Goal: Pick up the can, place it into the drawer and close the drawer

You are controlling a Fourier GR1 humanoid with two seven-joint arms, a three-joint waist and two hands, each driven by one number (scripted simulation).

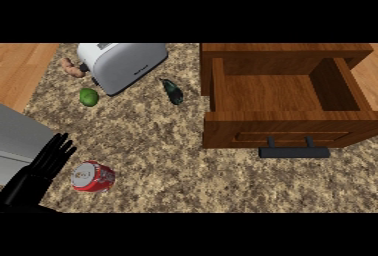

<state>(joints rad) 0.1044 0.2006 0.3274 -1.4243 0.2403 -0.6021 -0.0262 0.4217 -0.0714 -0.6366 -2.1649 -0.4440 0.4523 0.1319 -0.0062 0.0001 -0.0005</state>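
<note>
Can [92, 176] just right of left robot hand [50, 157]

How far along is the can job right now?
Done: nothing but the drawer standing open. In hand: nothing; the can stands on the counter beside the open left hand, not gripped. Left: grasp it, place it in the drawer, push the drawer shut.

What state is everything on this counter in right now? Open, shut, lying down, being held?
Drawer: pulled open, nothing inside.
Can: standing upright on the counter, not held.
Left hand: open, fingers straight, beside the can.
Toaster: standing at an angle, untouched.
Lime: resting on the counter.
Right hand: not in view.
</note>
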